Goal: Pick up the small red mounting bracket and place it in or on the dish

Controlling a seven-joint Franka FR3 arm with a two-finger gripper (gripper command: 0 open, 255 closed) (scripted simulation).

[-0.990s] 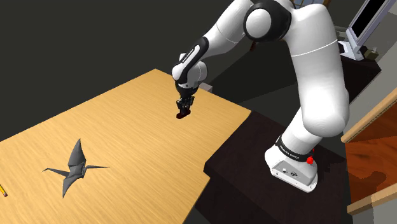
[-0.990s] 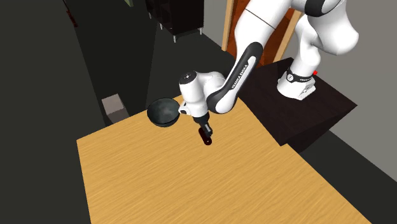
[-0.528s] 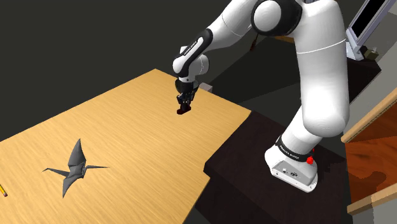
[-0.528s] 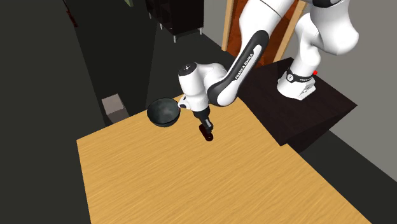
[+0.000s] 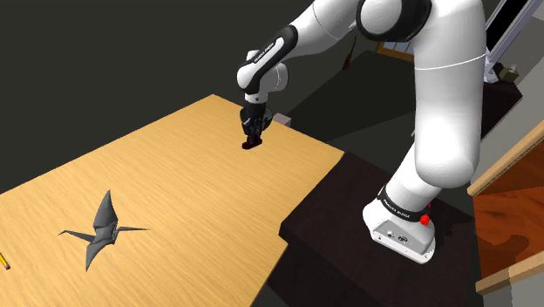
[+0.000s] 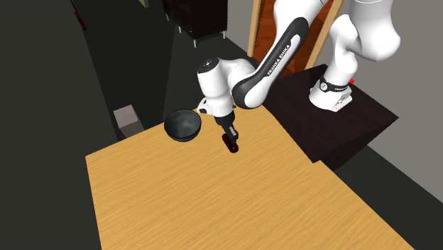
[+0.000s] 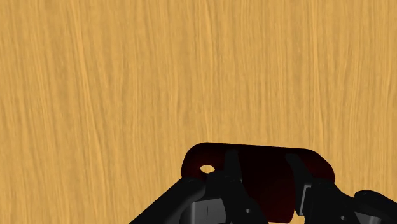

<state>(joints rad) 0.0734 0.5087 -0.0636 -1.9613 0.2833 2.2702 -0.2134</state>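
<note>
Gripper (image 5: 252,140): all black, pointed down over the far part of the table; jaws clamped on the bracket, one finger on each side of it.
Bracket (image 7: 257,170): dark red, flat, with rounded ends and a small pale hole near one end; it sat crosswise between the fingers (image 7: 230,175), with wood grain behind it.
Clearance under bracket: could not tell whether it touched the wood.
Dish (image 6: 183,126): dark round bowl at the table's far edge, just beside the arm's wrist.
Bracket to dish: in the second exterior view the bracket (image 6: 231,148) hung to the dish's right, near it but apart.
Table (image 6: 177,206): light wood with a long grain.
Arm (image 5: 440,105): white with dark joints; it rose from the stand and bent over to the shoulder view's left.
Stand (image 5: 344,209): dark box against the table's edge.
Shoulder view gave: a grey folded-paper bird (image 5: 100,228) lying on the near part of the table, well apart from the gripper, and a yellow stub (image 5: 4,260) at that view's left edge.
Second exterior view gave: how the dish and bracket lay relative to each other, plus a small grey block (image 6: 128,118) beyond the table's far edge.
Wrist view gave: the grip itself, with both fingers pressed against the bracket's sides.
</note>
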